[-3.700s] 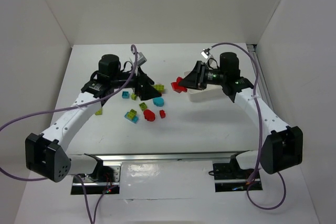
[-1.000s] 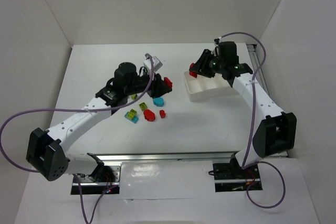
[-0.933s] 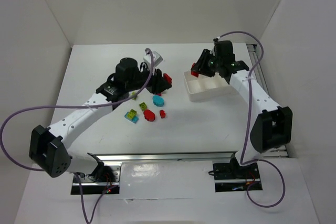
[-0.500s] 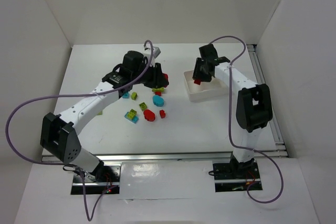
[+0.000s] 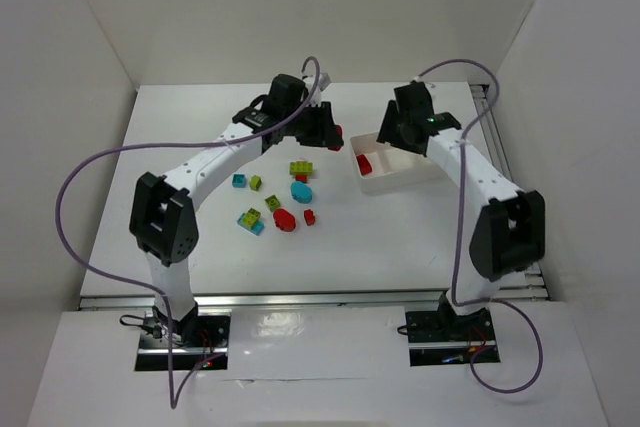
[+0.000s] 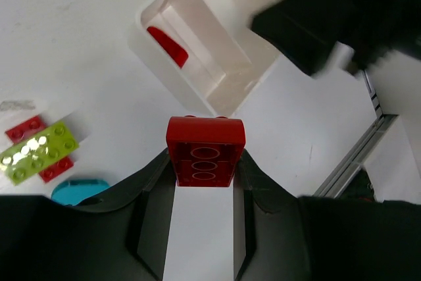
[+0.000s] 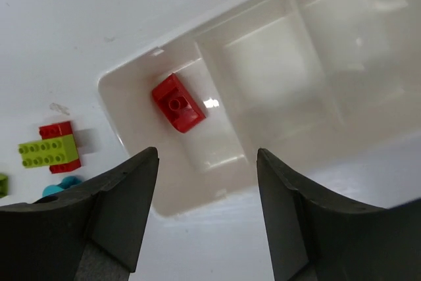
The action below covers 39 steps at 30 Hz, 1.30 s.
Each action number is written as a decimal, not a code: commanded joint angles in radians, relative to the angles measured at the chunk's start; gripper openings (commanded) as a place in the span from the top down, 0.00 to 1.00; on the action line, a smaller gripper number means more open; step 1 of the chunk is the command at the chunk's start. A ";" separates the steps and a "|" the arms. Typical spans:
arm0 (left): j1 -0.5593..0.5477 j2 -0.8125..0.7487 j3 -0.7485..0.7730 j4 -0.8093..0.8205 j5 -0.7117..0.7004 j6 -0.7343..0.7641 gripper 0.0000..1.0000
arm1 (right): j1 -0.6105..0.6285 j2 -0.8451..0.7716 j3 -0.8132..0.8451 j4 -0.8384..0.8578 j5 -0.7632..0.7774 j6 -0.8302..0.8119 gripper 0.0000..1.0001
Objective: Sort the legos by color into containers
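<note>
Looking close, wrist views show left tool (image 6: 205, 166) clamping red brick (image 6: 205, 151), right tool (image 7: 207, 156) agape.

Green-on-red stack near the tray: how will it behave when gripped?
Likely rigid and light: the green-on-red stack looks like hard plastic. It lies flat, so it probably won't roll. A pinch across the seam might split the two colours.

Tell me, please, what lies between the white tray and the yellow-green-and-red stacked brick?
Nothing; the right wrist view shows only bare table between the tray and the stacked brick.
</note>
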 commanded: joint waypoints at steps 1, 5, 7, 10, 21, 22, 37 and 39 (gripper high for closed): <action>-0.026 0.110 0.129 -0.017 -0.003 -0.035 1.00 | -0.048 -0.232 -0.105 0.015 0.149 0.063 0.31; -0.056 0.254 0.279 -0.047 -0.042 -0.057 1.00 | -0.074 -0.384 -0.211 -0.009 0.218 0.081 0.26; -0.068 0.328 0.353 -0.067 -0.069 -0.066 1.00 | -0.094 -0.450 -0.232 -0.041 0.237 0.081 0.23; -0.077 0.386 0.434 -0.080 -0.091 -0.086 1.00 | -0.103 -0.521 -0.262 -0.068 0.237 0.090 0.21; -0.120 0.478 0.543 -0.110 -0.114 -0.057 0.56 | -0.113 -0.547 -0.302 -0.101 0.188 0.100 0.19; -0.120 0.478 0.543 -0.110 -0.103 -0.057 0.50 | -0.113 -0.547 -0.302 -0.101 0.188 0.100 0.18; -0.129 0.175 0.425 -0.173 -0.259 0.017 0.15 | -0.004 -0.523 -0.302 -0.063 0.125 0.041 0.17; -0.115 0.067 0.335 -0.182 -0.377 0.041 0.08 | 0.065 -0.494 -0.302 -0.049 0.125 0.041 0.15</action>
